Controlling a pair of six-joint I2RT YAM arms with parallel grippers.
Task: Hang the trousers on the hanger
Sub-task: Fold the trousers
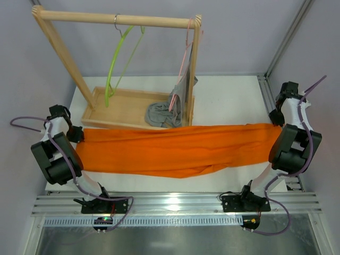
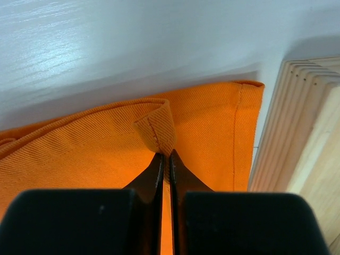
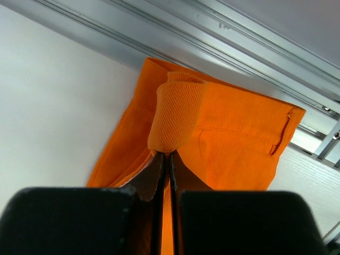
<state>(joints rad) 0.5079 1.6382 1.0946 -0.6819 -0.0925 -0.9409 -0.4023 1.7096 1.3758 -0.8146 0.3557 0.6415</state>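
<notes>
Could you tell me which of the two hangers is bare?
The lime-green hanger, left on the wooden rail; the pink hanger carries a grey garment.

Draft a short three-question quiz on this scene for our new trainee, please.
1. True or false: the left gripper and the right gripper are each shut on an end of the trousers.
2. What colour is the hanger that carries no garment? A) lime-green B) pink C) blue
3. Fill in: the grey garment hangs down into the wooden ____.

Key: 1 true; 2 A; 3 tray.
</notes>
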